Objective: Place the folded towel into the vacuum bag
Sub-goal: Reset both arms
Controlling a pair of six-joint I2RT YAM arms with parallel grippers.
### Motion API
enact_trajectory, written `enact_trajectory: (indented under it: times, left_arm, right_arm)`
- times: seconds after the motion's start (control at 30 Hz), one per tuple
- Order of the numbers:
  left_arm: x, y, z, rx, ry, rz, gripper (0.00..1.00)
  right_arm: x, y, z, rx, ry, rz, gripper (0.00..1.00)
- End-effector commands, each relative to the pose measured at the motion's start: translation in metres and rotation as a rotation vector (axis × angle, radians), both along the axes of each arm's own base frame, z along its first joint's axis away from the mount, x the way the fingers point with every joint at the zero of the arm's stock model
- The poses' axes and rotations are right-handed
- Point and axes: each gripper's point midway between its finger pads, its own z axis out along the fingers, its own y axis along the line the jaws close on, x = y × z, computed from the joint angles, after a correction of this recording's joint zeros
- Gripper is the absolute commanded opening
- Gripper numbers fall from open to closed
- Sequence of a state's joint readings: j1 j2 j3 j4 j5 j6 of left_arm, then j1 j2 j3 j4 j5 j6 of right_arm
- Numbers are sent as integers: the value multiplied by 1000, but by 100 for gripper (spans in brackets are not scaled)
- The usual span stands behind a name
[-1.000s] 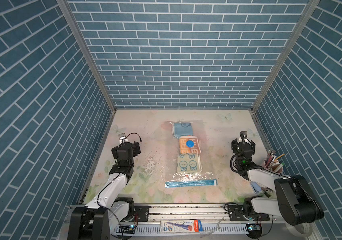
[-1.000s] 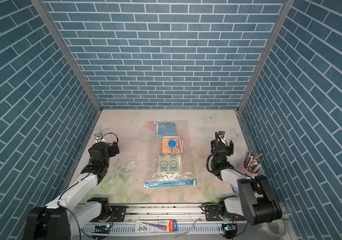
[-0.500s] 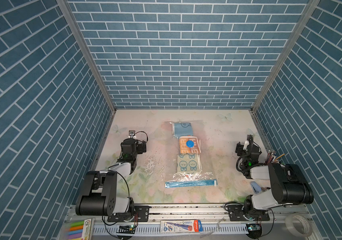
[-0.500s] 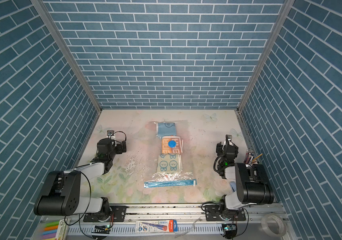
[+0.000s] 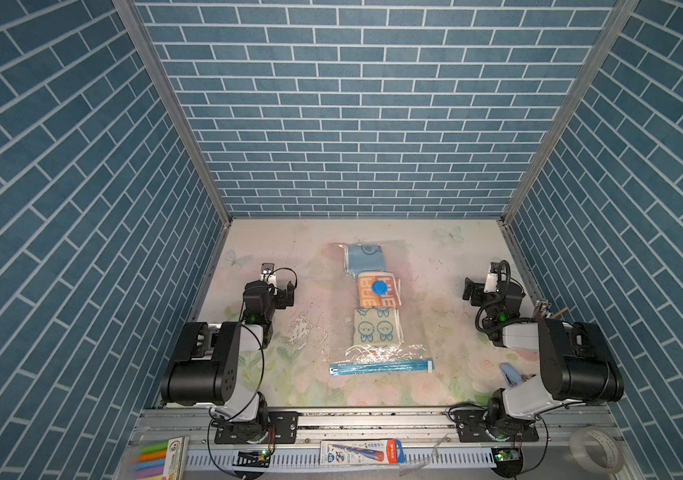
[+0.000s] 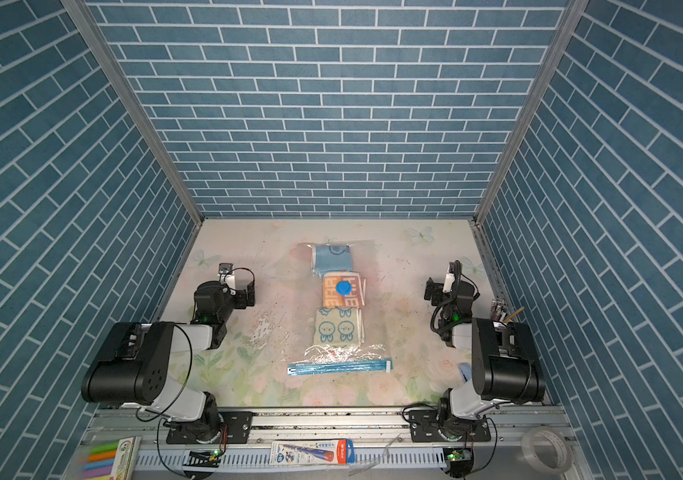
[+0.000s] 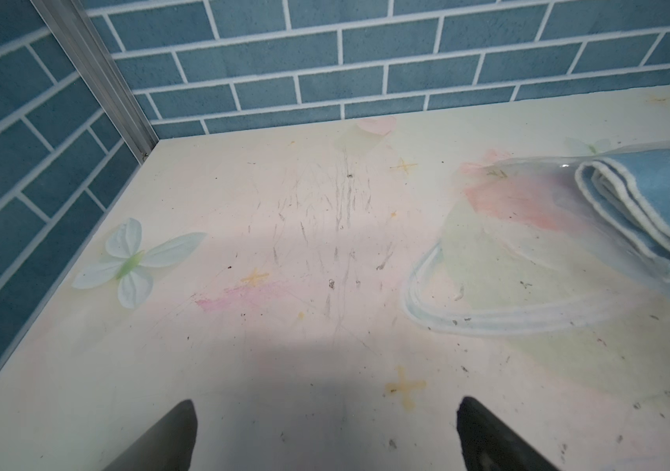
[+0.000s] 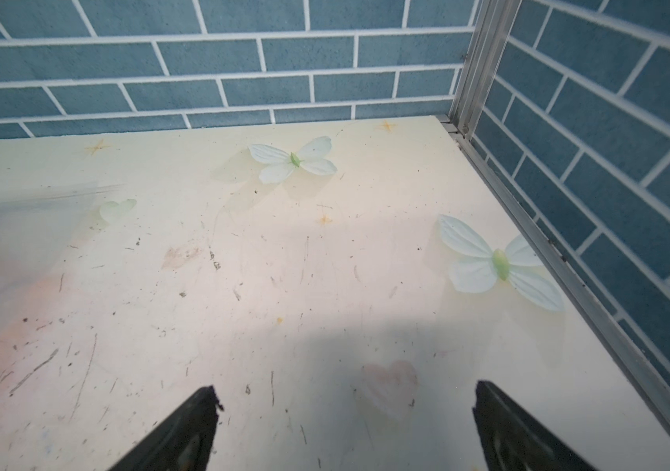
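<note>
Claws, two, mine. Left claw [image 7: 325, 412]: jaws wide, nothing between them, over the worktop [image 5: 435, 270]. Right claw [image 8: 345, 401]: jaws wide, likewise empty.

Item: vacuum bag [image 5: 373, 353], lying flat at centre frame in both top views, well apart from both claws. Clear glossy film, long rectangle, crinkled near the blue zip strip [image 5: 381, 368] at its lower end. Round blue valve cap [image 5: 379, 287] mid-length.

Contents, in a row under the film:
- blue towel [image 5: 364, 259], uppermost, folded in soft thick layers with pale edging
- orange towel [image 5: 366, 298], beneath the cap
- pale green towel [image 5: 376, 330], outlined bunny faces, nearest the strip

Worktop: matt, pastel floral print, scuffed.
</note>
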State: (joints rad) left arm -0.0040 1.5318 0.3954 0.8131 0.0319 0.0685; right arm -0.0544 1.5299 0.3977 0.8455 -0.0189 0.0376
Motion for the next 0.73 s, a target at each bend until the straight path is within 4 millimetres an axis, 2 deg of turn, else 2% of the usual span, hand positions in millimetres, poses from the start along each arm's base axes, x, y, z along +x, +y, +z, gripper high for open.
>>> enact_trajectory:
  times: [0.0, 0.7]
  left_arm:
    - [3, 0, 9, 2, -32, 0, 100]
    - [3, -1, 10, 7, -37, 1, 100]
  right_arm:
    - [0, 2, -2, 12, 7, 7, 99]
    - [1, 1, -3, 18, 8, 9, 99]
